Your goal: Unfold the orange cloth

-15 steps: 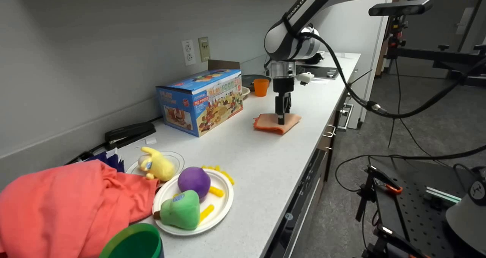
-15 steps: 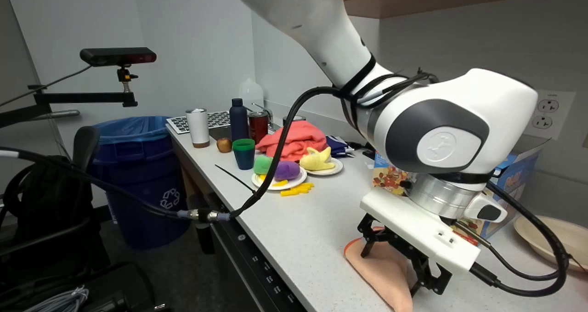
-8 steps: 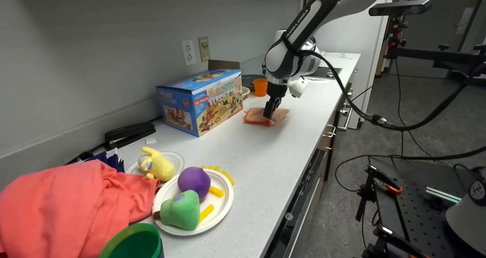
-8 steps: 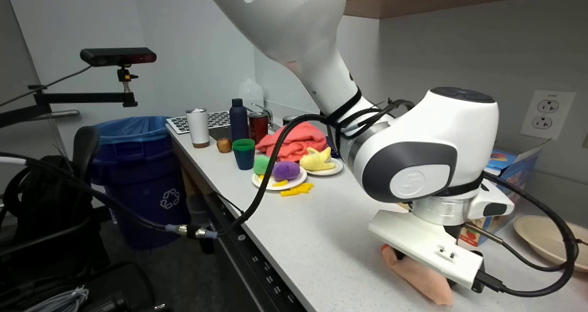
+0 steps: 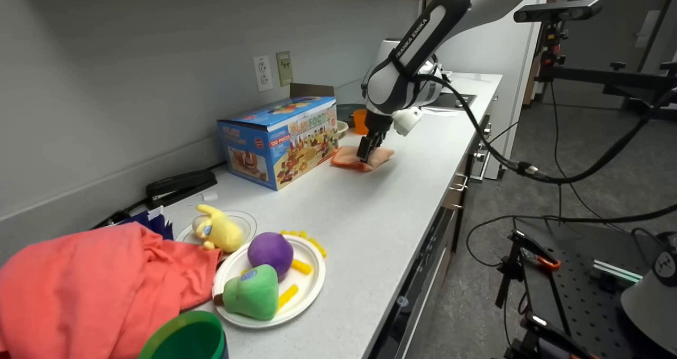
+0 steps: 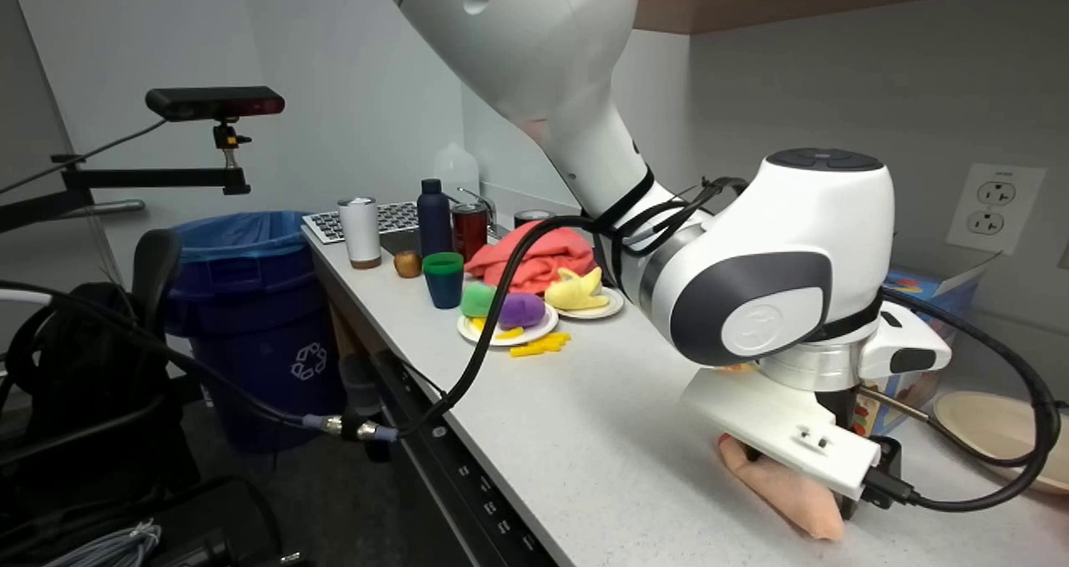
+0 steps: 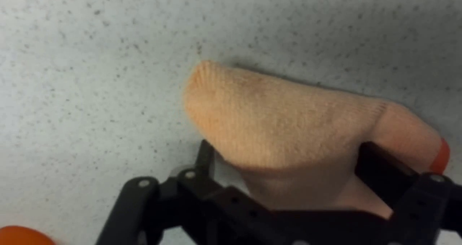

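- One blue play-food box [image 5: 280,142] is seen in an exterior view, close to the left of the peach-orange cloth [image 5: 378,159]; any spreading is better directed away from it.
- At the wrist view's left, a fingertip [image 7: 205,156] is set by the cloth's rim; whether the two are touching cannot be told.
- In the middle, the cloth is bunched on the speckled counter [image 7: 90,93] in a rounded fold, beneath the tilted gripper [image 7: 285,145], whose jaws are spread wide with nothing seen pinched.
- Farther right, the second fingertip [image 7: 379,165] appears pressed into a crease. If the fabric is doubled here, only its upper layer should be nipped; otherwise the whole bundle would likely be dragged.
- At far right, the orange edging [image 7: 441,156] is exposed. A free corner is probably best sought there, lifted low and drawn over slowly before release.
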`<state>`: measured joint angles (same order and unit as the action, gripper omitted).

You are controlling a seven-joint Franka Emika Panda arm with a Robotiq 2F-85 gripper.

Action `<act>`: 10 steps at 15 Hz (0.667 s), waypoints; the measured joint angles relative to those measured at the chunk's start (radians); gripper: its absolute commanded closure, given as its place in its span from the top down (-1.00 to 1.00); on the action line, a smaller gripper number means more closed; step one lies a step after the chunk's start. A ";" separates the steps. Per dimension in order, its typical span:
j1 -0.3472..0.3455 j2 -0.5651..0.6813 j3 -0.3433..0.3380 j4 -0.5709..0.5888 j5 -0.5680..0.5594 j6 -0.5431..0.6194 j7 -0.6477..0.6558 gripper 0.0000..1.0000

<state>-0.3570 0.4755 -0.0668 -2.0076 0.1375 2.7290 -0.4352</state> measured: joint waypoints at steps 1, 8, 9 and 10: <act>0.000 -0.009 -0.003 0.016 -0.014 -0.040 0.021 1.00; 0.002 -0.018 0.019 0.157 -0.011 -0.224 0.034 1.00; 0.005 -0.008 0.025 0.169 -0.010 -0.226 0.039 1.00; 0.011 0.003 0.029 0.176 -0.010 -0.225 0.050 1.00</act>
<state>-0.3456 0.4790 -0.0376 -1.8315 0.1270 2.5039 -0.3854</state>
